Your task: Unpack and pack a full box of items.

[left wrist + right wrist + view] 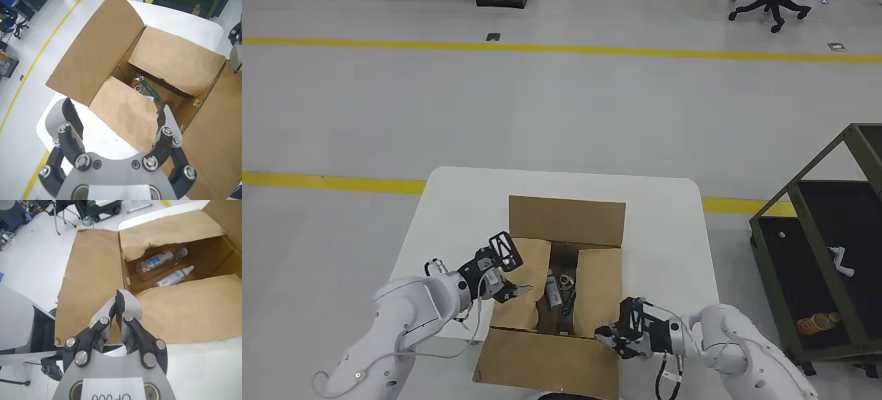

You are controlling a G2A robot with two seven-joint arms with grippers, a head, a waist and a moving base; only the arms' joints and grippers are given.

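A brown cardboard box stands open on the white table, its near and far flaps folded outward, its side flaps folded inward. My left gripper is open beside the box's left side, its fingers straddling a short side flap. Deep inside lie a green wrench and a metal ring flange. My right gripper is shut above the corner where the near flap meets the right side flap. Beyond it a clear water bottle and a white spray bottle lie in the box.
A dark green cart stands right of the table, with a bottle on its shelf. Bare table shows left of the box and behind it. Yellow lines cross the floor.
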